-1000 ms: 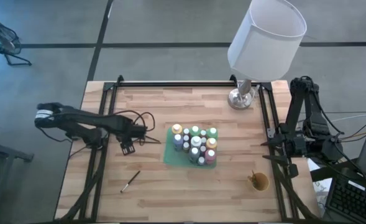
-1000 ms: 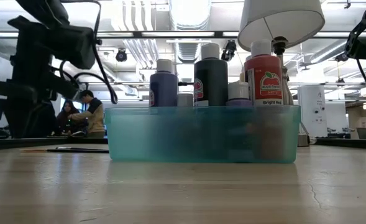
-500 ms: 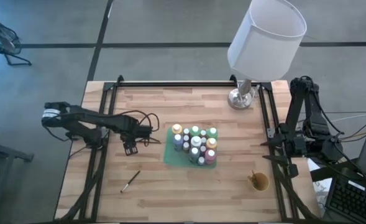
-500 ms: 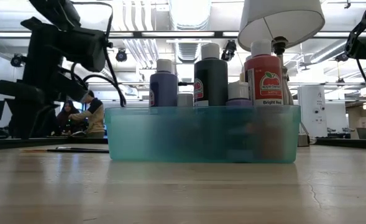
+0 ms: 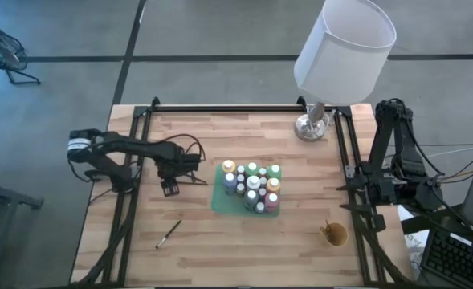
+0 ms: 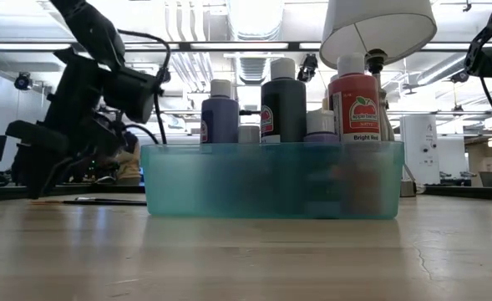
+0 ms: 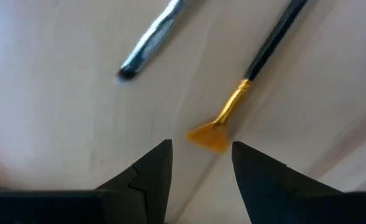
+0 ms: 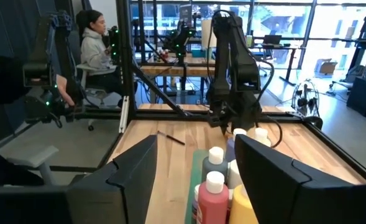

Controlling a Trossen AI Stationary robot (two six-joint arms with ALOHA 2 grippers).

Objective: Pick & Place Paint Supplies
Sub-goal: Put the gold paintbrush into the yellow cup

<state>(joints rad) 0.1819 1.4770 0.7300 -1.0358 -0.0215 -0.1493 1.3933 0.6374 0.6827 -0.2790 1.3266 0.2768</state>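
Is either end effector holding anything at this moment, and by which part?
Nothing is held. The left end effector hovers open over a fan brush on the table; the right end effector is open and empty at the table's right side.

Bottles (image 5: 252,185) in tray (image 6: 271,180) mid-table; lamp (image 5: 312,126) behind (brush (image 5: 169,234) front-left).

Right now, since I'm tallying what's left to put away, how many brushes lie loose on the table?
3: two under the left gripper, a fan brush and a thinner brush; a third brush alone, front left. Others may be hidden.
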